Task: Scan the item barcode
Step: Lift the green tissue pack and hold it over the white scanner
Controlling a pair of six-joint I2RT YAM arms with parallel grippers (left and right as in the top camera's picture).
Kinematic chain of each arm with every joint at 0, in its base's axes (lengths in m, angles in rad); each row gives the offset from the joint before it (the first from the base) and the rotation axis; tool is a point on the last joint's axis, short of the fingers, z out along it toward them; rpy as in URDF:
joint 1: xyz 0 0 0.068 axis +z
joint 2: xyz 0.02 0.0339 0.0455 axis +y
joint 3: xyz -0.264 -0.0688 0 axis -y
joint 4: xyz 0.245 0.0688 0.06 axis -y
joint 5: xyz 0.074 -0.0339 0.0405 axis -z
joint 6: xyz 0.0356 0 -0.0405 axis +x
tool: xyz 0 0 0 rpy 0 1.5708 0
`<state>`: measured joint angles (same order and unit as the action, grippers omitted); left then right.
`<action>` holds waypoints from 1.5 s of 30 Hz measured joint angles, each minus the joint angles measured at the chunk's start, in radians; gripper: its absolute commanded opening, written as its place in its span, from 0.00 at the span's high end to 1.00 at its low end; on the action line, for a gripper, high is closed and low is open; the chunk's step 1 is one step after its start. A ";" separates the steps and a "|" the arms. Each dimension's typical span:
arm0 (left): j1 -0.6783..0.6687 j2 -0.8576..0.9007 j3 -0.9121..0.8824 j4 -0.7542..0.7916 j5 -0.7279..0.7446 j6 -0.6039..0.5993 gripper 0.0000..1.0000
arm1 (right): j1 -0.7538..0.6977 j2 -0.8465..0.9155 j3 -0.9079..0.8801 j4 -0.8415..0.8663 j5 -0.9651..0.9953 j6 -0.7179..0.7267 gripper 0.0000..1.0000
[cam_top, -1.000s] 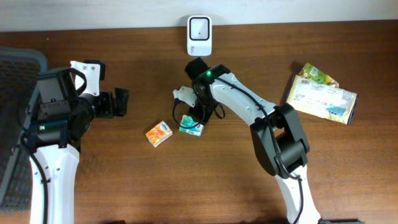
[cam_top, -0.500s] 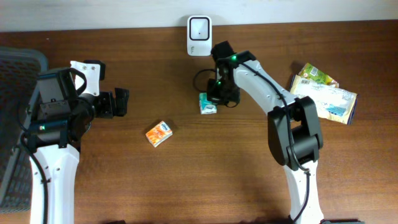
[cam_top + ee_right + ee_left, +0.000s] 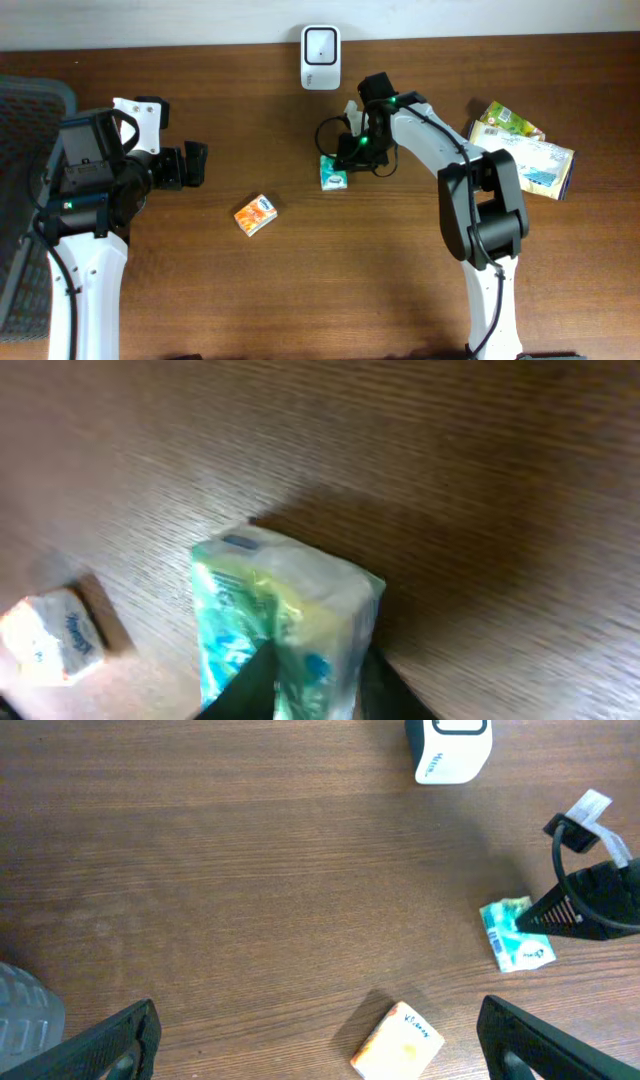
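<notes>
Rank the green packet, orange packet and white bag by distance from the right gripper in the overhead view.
From the right gripper:
1. Green packet, right at its fingertips.
2. Orange packet, off toward the left arm.
3. White bag, at the table's far right side.

Looks like a lab or office test bench rigged as a mock shop checkout. Evidence:
- A plain wood-grain worktop (image 3: 300, 290) sits against a pale wall strip (image 3: 500, 15).
- A white barcode scanner (image 3: 320, 44) stands at the back edge, just beyond the right claw (image 3: 352, 150).
- Retail-type goods lie loose on the wood: a green packet (image 3: 333, 172) at that claw's tips, and an orange packet (image 3: 255, 215) between it and the left claw (image 3: 195, 165).
- Printed bags (image 3: 520, 158) lie well off to the right claw's outer side.
- A dark grey basket or bin sits behind the left claw, beside its arm.
</notes>
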<state>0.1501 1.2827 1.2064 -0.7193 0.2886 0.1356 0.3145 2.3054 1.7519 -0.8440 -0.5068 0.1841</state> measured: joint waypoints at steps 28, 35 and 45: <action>0.000 0.000 0.000 0.000 0.000 0.000 0.01 | -0.426 -0.510 0.078 -0.004 -1.024 -0.012 0.96; 0.000 0.000 0.000 0.000 0.000 0.000 0.01 | -0.285 -0.511 0.100 -0.019 -0.666 0.033 0.96; 0.000 0.000 0.000 0.000 0.000 0.000 0.01 | 0.159 -0.042 0.447 0.248 0.945 -0.437 0.96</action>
<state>0.1501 1.2831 1.2068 -0.7189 0.2886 0.1356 0.4740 2.2635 2.1986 -0.5964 0.4381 -0.2531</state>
